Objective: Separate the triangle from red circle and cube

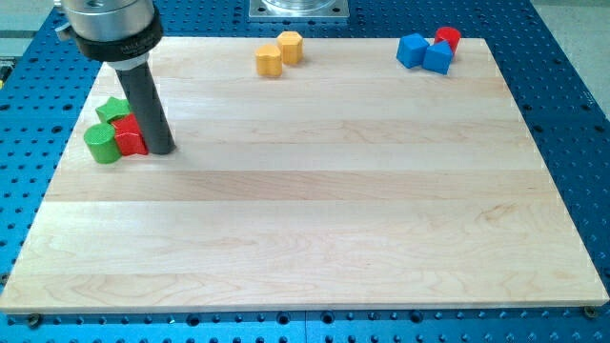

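A red circle block (448, 37), a blue cube (411, 50) and a blue triangle (438, 59) sit packed together at the view's top right of the wooden board (315, 219). The triangle touches both the circle and the cube. My tip (160, 150) rests on the board far away at the view's left, right against the right side of a red block (130, 136). The dark rod rises from the tip up to the arm's head at the view's top left.
A green cylinder (100, 143) and a green star (112, 109) sit beside the red block at the left edge. A yellow-orange hexagon block and a yellow-orange heart block sit at the top middle. A blue perforated table surrounds the board.
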Robot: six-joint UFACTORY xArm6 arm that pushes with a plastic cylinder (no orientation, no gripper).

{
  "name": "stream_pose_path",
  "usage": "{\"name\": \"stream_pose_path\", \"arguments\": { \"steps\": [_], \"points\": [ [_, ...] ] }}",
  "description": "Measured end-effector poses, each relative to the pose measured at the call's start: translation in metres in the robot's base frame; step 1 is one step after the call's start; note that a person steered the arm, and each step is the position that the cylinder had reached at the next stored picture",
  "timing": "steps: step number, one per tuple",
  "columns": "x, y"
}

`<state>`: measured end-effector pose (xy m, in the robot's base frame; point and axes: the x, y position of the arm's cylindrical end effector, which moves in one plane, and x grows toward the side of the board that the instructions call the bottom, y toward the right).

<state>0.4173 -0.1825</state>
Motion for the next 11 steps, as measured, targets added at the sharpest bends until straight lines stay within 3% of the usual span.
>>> {"name": "stream_pose_path", "arguments": {
  "steps": [1, 2, 4, 6, 7, 8, 9, 10, 11],
  "points": [
    [0.001, 0.028],
    [-0.002, 0.096],
    [-0.006, 0.103],
    [-0.037, 0.118],
    [-0.014, 0.238],
    [-0.018, 0.367],
    [-0.074, 0.461],
    [-0.164, 0.514],
    [-0.222, 0.528]
  ]
}}
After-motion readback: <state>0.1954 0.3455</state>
